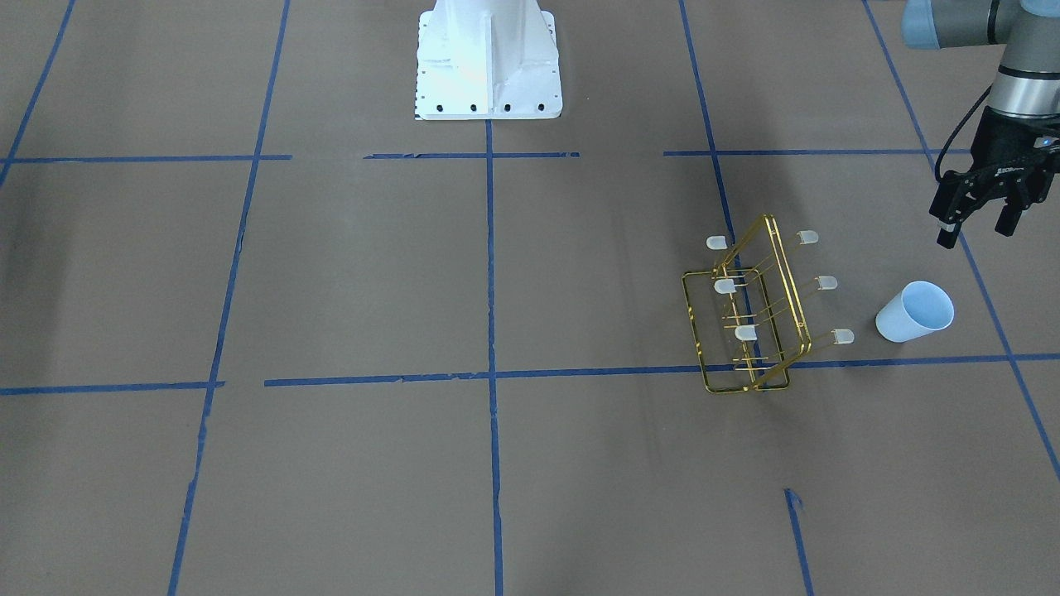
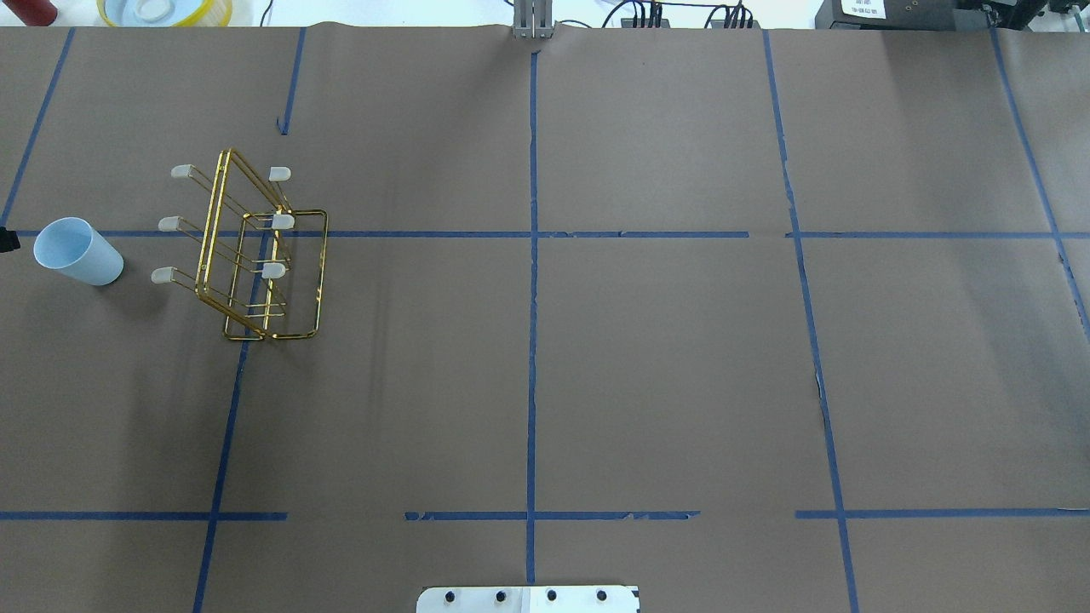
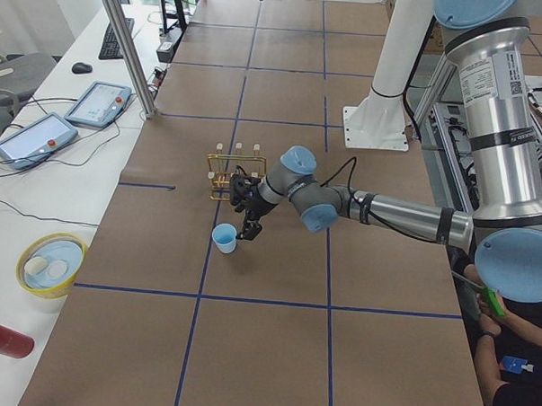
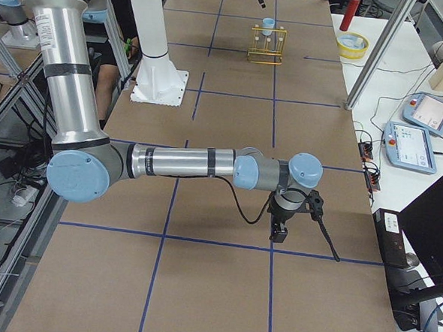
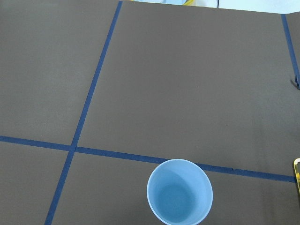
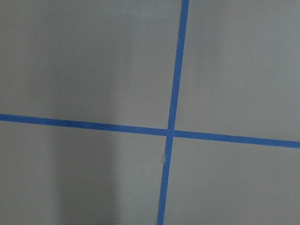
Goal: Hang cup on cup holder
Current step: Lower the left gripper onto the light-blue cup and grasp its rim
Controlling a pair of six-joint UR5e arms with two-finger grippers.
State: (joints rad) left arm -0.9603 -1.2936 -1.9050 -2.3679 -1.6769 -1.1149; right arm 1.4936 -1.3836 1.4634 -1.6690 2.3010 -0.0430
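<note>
The pale blue cup stands upright, mouth up, on the brown table, beside the cup holder. The cup holder is a gold wire rack with white-capped prongs, all bare. Both show in the overhead view, the cup left of the rack. My left gripper is open and empty; it hangs above the table a little behind the cup. Its wrist view looks down into the cup. My right gripper shows only in the exterior right view, far from both, and it is open.
The robot's white base stands at mid table. Blue tape lines grid the brown paper. A yellow bowl and a red bottle sit past the far edge. Tablets lie on the side bench.
</note>
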